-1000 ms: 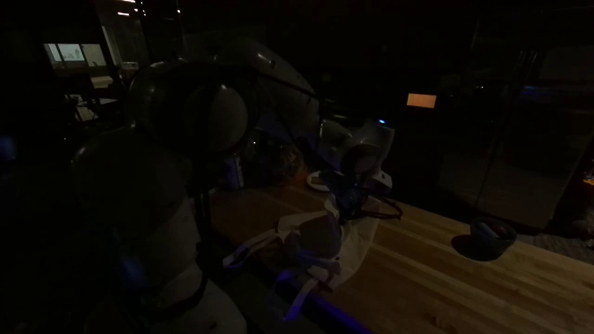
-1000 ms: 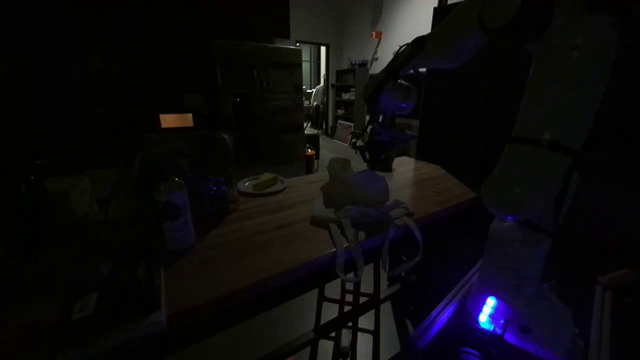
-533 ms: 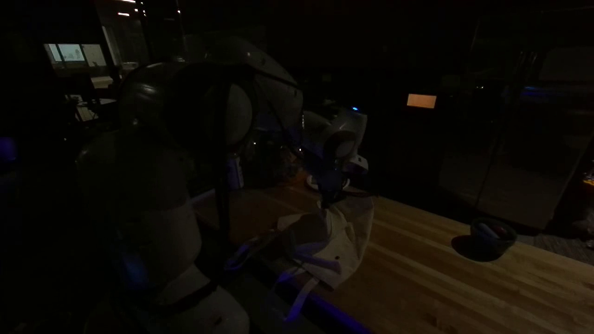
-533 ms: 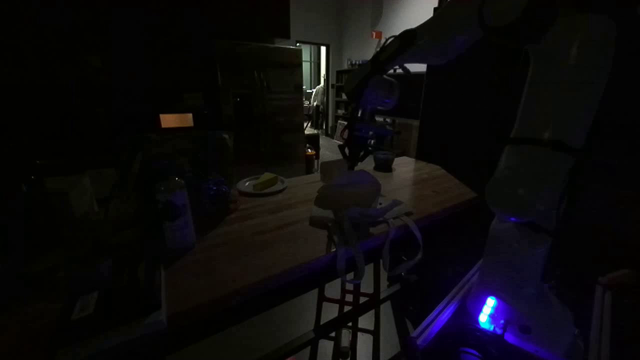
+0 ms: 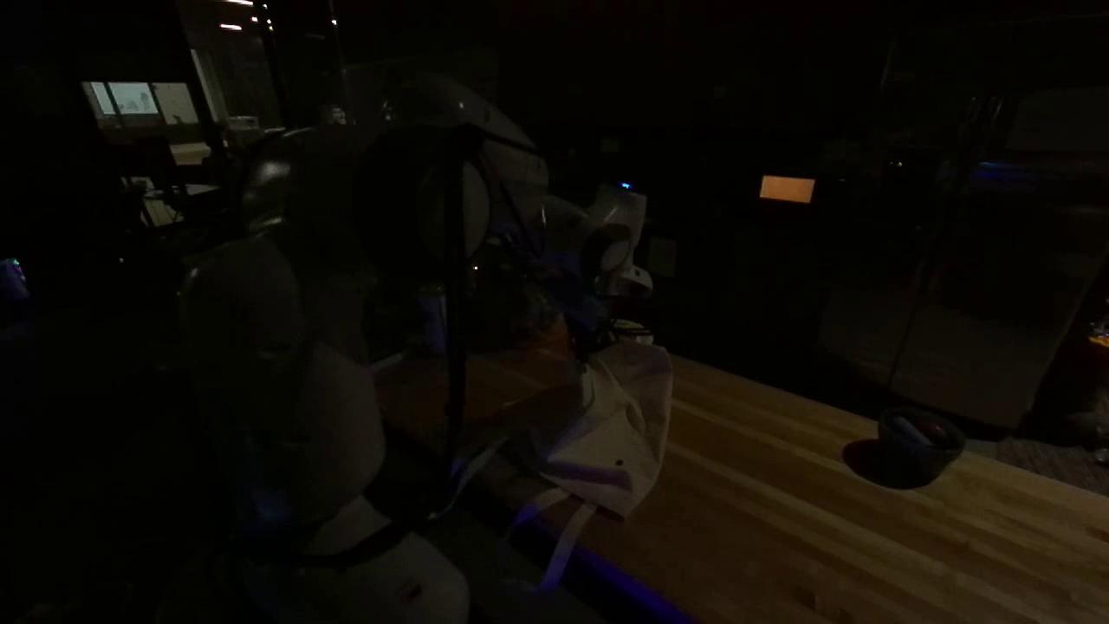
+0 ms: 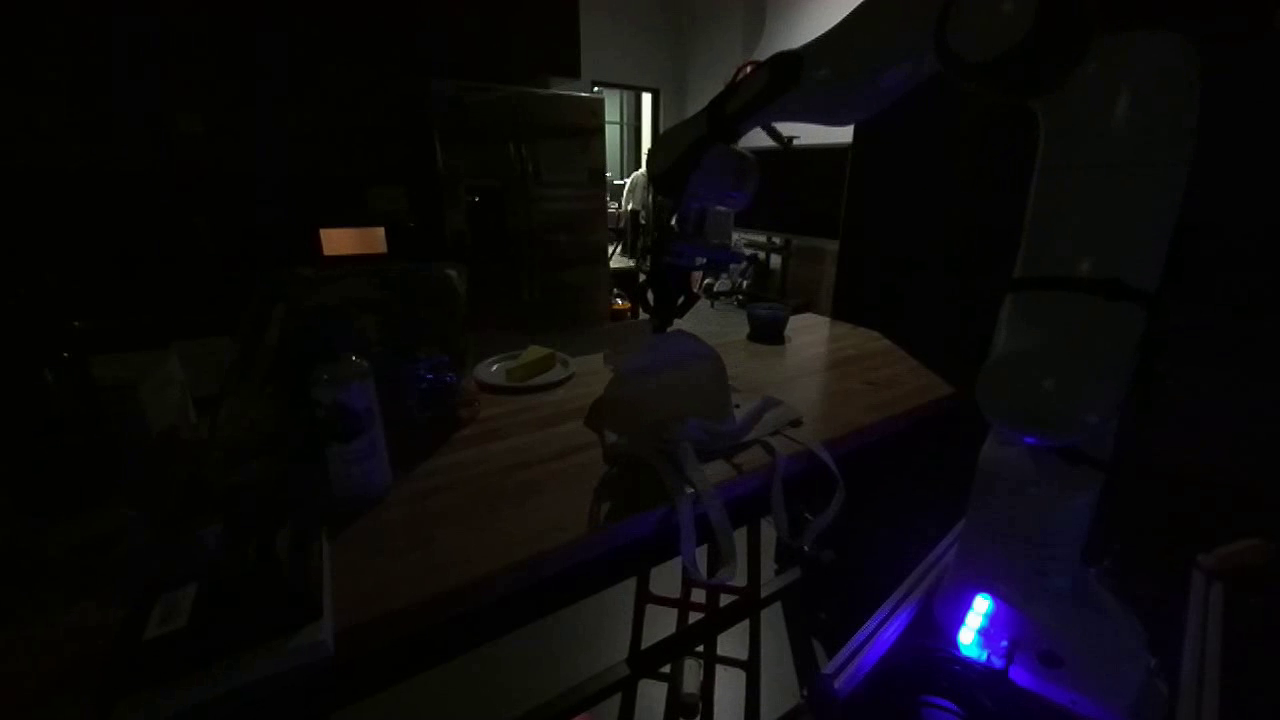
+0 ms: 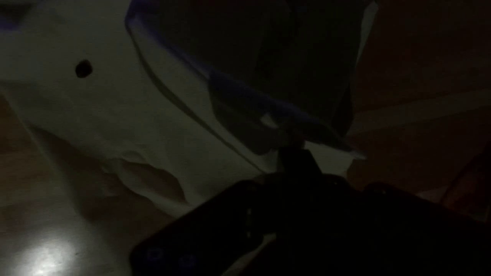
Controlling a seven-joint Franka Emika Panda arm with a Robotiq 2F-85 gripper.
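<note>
One bag [image 5: 611, 425] lies on the table [image 5: 780, 485], its two straps [image 5: 569, 546] hanging over the edge. Its folds are hard to make out in the dark. Its long axis slopes from the gripper [image 7: 295, 152], which pinches the higher end's cloth, down toward that edge. Farther off: one bowl [image 5: 920, 449], contents dim; one plate [image 6: 490, 371] bearing one yellow block [image 6: 531, 364]; one bottle [image 6: 352, 430], half lost in shadow.
</note>
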